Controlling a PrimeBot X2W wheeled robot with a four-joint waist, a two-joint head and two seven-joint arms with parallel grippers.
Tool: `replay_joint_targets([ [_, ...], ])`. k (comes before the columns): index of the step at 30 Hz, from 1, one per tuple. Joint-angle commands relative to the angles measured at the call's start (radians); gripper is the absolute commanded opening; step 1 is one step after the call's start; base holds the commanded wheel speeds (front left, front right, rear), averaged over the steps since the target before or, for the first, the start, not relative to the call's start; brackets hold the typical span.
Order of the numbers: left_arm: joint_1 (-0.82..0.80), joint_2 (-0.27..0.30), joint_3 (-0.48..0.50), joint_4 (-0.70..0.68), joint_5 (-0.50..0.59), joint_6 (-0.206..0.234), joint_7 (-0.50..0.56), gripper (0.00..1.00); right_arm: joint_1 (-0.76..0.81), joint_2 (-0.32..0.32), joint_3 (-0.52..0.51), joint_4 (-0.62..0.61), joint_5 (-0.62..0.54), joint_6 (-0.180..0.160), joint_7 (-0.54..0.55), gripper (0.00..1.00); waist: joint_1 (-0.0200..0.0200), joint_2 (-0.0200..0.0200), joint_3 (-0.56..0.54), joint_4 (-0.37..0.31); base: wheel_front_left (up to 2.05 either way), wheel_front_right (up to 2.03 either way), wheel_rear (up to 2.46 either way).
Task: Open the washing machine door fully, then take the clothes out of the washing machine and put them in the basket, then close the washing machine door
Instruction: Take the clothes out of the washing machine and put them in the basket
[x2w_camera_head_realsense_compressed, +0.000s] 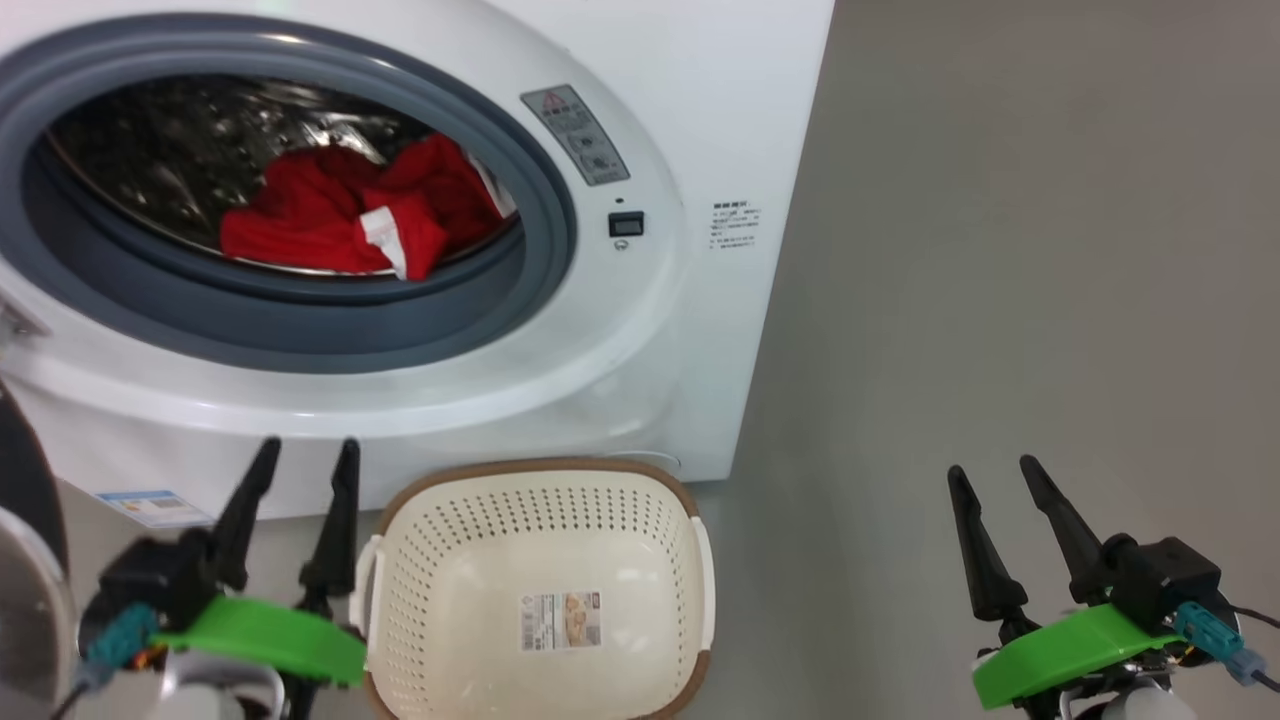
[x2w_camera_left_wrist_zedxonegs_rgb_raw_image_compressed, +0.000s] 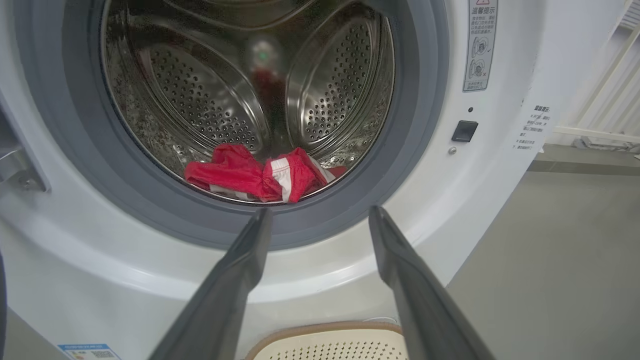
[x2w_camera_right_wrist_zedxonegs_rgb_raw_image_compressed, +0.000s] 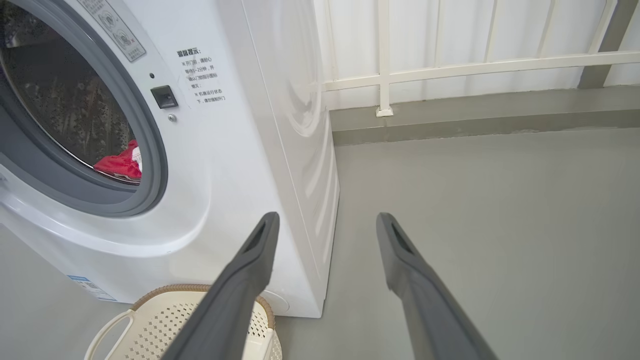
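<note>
The washing machine (x2w_camera_head_realsense_compressed: 700, 100) is standing w/ its opening uncovered; the washing machine door (x2w_camera_head_realsense_compressed: 20, 470) is peeking in as a dark rim at the far left edge of the head view. The clothes (x2w_camera_head_realsense_compressed: 350, 215), red w/ white stripes, are lying bunched at the btm front of the drum (x2w_camera_left_wrist_zedxonegs_rgb_raw_image_compressed: 225, 100), just inside the grey rubber ring (x2w_camera_head_realsense_compressed: 300, 330). The basket (x2w_camera_head_realsense_compressed: 450, 560) is sitting on the floor (x2w_camera_head_realsense_compressed: 1000, 250) right in front of the machine, below the opening. The left end effector (x2w_camera_head_realsense_compressed: 309, 447) is hovering just left of the basket, fingers spread apart, nothing btwn them, pointing toward the opening. The right end effector (x2w_camera_head_realsense_compressed: 992, 468) is hanging over bare floor, well right of the basket, fingers likewise apart.
</note>
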Motion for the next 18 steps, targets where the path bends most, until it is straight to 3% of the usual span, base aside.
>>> replay_joint_targets([
  [1,-0.067,0.026,0.037,0.008,0.013,0.002,-0.005,1.0,-0.036,-0.002,0.027,-0.029,-0.008,0.005,-0.009,1.0,0.0,-0.0001,0.046,-0.03,0.0,0.0,0.0],
  [8,-0.262,0.042,0.026,0.16,0.039,0.002,-0.005,1.0,-0.078,-0.001,0.038,-0.038,0.017,0.005,-0.009,1.0,0.0,-0.0001,0.14,-0.093,0.0,0.0,0.0],
  [18,-0.522,0.12,0.031,0.365,0.037,0.002,-0.005,1.0,-0.138,-0.001,0.061,-0.057,0.051,0.005,-0.009,1.0,0.0,-0.0001,0.261,-0.188,0.0,0.0,0.0],
])
